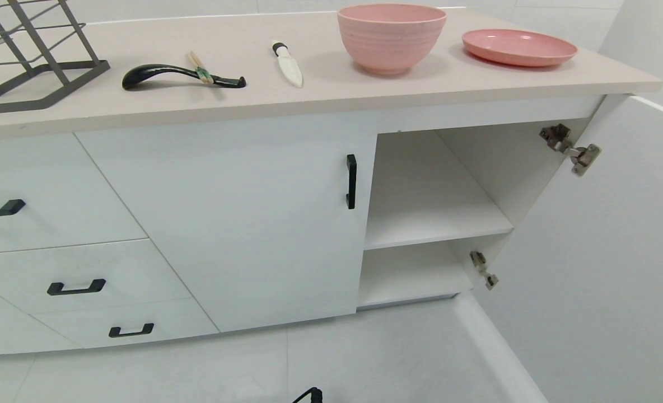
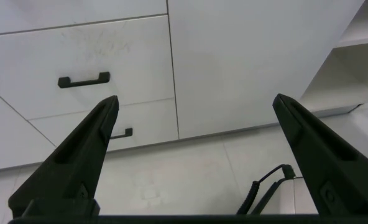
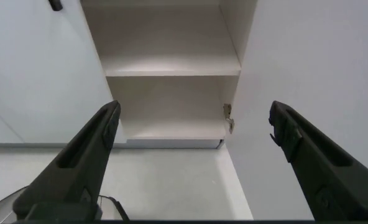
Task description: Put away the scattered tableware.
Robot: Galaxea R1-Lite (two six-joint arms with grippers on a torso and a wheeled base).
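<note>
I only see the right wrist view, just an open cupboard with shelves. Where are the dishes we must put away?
Observer: On the countertop above that cupboard: a pink bowl beside a pink plate.
Operator: Any spoons?
Observer: One black spoon lies further left, chopsticks crossing its handle.
Operator: What's my other tool doing?
Observer: The left tool is open, pointing at the drawers.

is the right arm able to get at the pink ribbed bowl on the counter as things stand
Probably, once raised. The right gripper hangs open, low before the open cabinet shelves; the pink ribbed bowl stands above on the beige countertop with free space around it.
</note>
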